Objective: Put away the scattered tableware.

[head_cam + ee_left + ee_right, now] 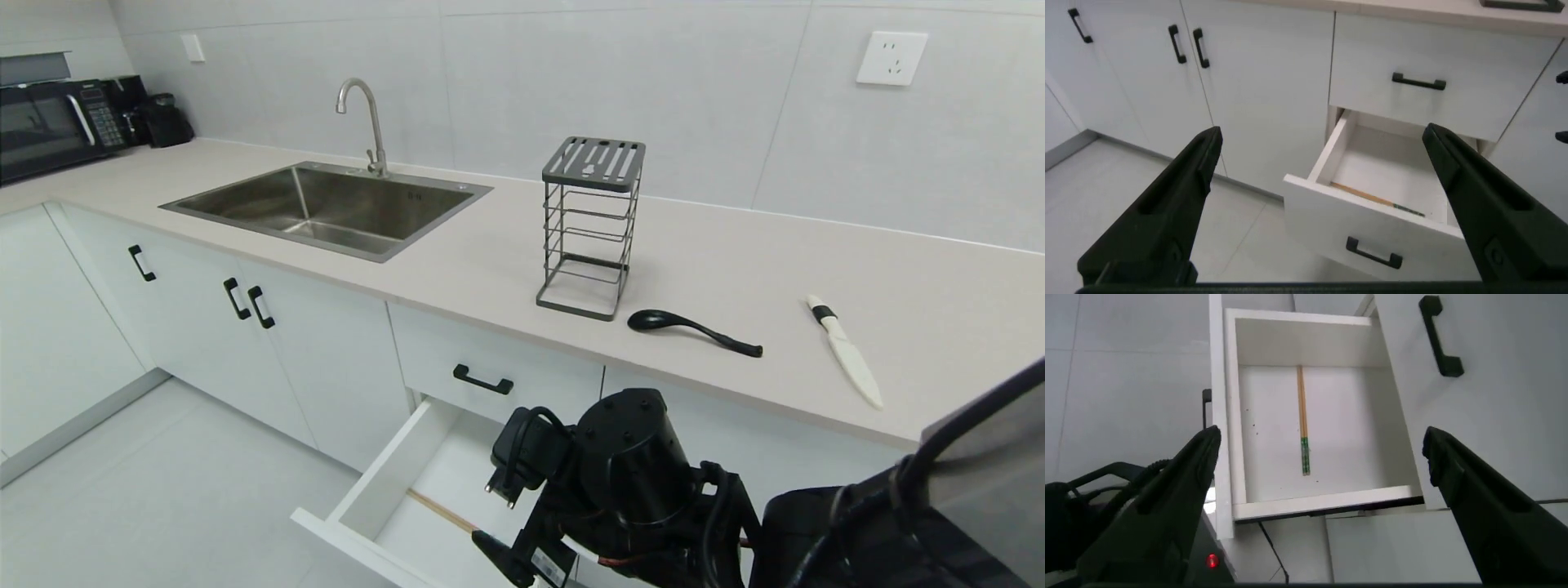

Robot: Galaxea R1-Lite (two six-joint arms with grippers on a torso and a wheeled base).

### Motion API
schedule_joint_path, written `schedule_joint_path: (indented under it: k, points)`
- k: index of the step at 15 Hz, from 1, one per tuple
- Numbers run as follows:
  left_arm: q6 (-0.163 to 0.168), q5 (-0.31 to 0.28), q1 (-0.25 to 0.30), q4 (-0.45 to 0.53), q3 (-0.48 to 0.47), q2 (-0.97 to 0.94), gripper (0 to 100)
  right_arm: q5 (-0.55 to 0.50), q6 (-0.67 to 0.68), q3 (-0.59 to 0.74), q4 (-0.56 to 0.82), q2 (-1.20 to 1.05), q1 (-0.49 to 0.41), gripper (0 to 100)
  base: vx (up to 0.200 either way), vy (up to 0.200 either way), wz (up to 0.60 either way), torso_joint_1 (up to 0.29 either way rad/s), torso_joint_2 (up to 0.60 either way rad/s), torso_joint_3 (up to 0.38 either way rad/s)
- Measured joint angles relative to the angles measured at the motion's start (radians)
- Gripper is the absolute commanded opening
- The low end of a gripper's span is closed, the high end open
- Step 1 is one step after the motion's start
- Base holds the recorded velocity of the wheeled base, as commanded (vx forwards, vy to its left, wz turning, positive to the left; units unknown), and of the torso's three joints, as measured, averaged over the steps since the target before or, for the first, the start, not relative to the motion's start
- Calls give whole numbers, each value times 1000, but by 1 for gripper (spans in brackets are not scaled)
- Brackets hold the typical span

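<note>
Steel sink (359,200) sits in the left part of the counter (735,261), and a wire rack (589,237) stands at its 3 o'clock. Just beside the rack's foot, at its 4 o'clock, a black spoon (694,328) lies flat with its bowl toward the rack and its handle running out to 4 o'clock. Well apart, at the spoon's 3 o'clock, lies a white knife (845,353). A black band sits near its 11 o'clock end, and its 5 o'clock end is close to the counter's front edge. Below, at the rack's 7 o'clock, a drawer (384,465) stands pulled out with a thin wooden chopstick (1302,416) on its floor.

Left jaws are spread wide and hold nothing, facing the drawer front. Right jaws are also wide apart and empty, hanging over the open drawer.

Spoon and knife are seemingly yet to be stowed, and the spoon looks like the nearer pick. A good grasp would come straight down and take the handle across its narrow width near mid-length, keeping clear of the rack's foot. Lay it in the drawer alongside the chopstick, not on top of it.
</note>
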Motion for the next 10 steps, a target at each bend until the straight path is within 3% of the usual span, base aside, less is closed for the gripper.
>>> schedule_joint_path:
  k: [10]
  points:
    - [0,0,0,0,0,0,100,1,15,-3,3,33,-4,100,0,0,0,288,-549,-261]
